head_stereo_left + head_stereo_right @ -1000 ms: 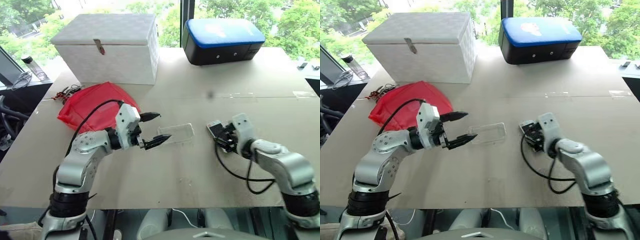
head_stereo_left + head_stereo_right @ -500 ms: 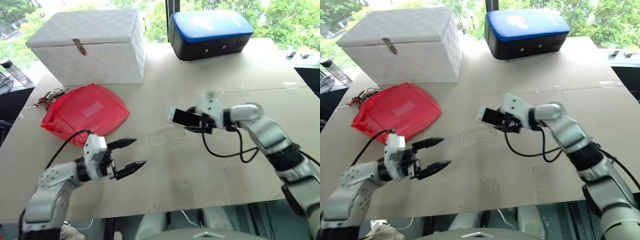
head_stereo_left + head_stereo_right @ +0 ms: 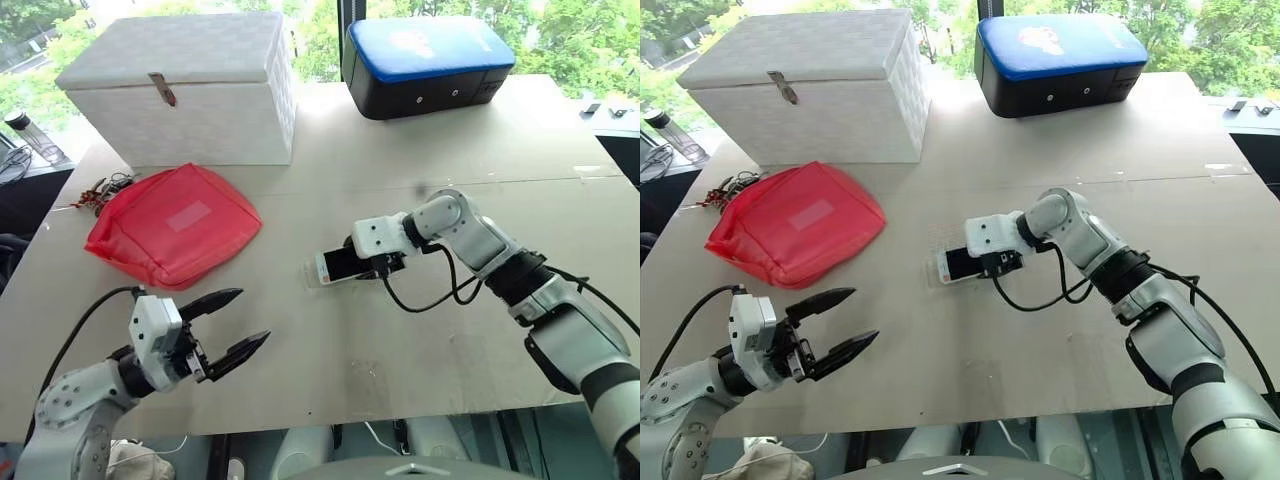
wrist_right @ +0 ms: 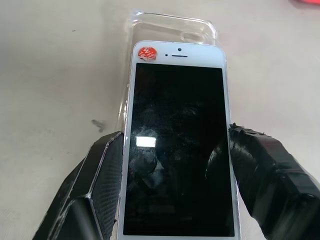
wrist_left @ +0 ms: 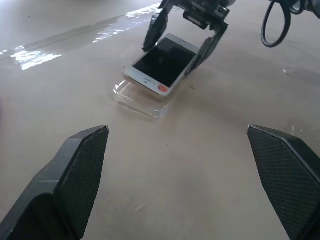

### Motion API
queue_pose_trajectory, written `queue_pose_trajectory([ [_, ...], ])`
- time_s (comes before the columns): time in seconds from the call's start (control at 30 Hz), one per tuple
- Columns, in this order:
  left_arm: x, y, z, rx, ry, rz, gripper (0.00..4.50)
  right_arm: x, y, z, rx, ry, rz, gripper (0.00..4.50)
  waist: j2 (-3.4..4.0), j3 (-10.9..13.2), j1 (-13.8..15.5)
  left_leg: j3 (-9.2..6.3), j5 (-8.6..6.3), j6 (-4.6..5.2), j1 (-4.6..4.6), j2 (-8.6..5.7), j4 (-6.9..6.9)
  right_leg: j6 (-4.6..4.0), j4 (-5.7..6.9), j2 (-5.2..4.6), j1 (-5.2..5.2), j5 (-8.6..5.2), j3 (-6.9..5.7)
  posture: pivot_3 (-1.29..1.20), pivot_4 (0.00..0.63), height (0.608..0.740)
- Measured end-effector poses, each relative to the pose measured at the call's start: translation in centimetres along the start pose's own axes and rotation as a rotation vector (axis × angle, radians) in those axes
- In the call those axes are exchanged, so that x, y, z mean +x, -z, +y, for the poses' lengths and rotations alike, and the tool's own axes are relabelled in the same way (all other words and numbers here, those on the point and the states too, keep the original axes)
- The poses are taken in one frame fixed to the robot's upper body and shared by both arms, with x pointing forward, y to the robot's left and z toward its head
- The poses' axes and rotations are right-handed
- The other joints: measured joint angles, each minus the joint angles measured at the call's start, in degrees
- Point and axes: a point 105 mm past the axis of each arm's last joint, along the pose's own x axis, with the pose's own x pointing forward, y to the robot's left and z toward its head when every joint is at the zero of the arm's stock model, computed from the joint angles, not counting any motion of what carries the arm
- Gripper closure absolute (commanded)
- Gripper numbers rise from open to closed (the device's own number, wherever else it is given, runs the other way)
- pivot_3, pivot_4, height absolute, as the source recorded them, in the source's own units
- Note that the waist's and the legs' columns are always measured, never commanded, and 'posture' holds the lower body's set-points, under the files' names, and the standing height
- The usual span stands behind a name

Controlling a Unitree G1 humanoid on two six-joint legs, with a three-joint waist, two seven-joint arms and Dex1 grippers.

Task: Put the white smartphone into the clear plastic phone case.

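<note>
Clear plastic is barely visible here, but the case [image 4: 170, 30] lies flat on the tan table [image 3: 420, 340], and the phone [image 4: 179, 145] sits tilted right over it, screen up, its far end low at the case, maybe touching. The right gripper [image 3: 372, 262] pinches the phone by its long edges. The left gripper [image 3: 228, 328] is spread wide with nothing in it, well apart, near the red bag [image 3: 172, 222].
</note>
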Motion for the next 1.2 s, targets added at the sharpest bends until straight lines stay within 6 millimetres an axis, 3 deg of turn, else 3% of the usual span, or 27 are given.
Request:
queue_pose_trajectory([
  [0.3,0.4,0.2,0.0,0.005,-0.021,-0.005,0.0,0.1,-0.1,0.3,-0.032,-0.087,0.037,1.75,0.01,0.0,0.2,-0.02,0.0,0.0,0.01,-0.01,0.01,0.0,0.0,-0.01,0.01,0.0,-0.04,0.0,0.15,0.74],
  [0.77,1.3,0.0,0.1,0.03,-0.021,-0.024,0.0,0.9,0.0,-0.9,-0.192,-0.192,0.117,1.75,0.07,-0.2,0.3,-0.06,0.0,0.0,0.13,-0.02,0.14,-0.01,0.06,-0.01,0.18,0.01,-0.1,0.0,0.15,0.74],
  [1.2,2.0,0.5,0.2,0.033,-0.027,-0.024,0.0,0.6,0.7,-1.1,-0.038,-0.19,0.119,1.75,0.13,-0.3,0.7,-0.13,0.0,0.0,0.16,-0.03,0.13,-0.02,0.06,-0.02,0.21,0.01,-0.15,0.0,0.15,0.74],
])
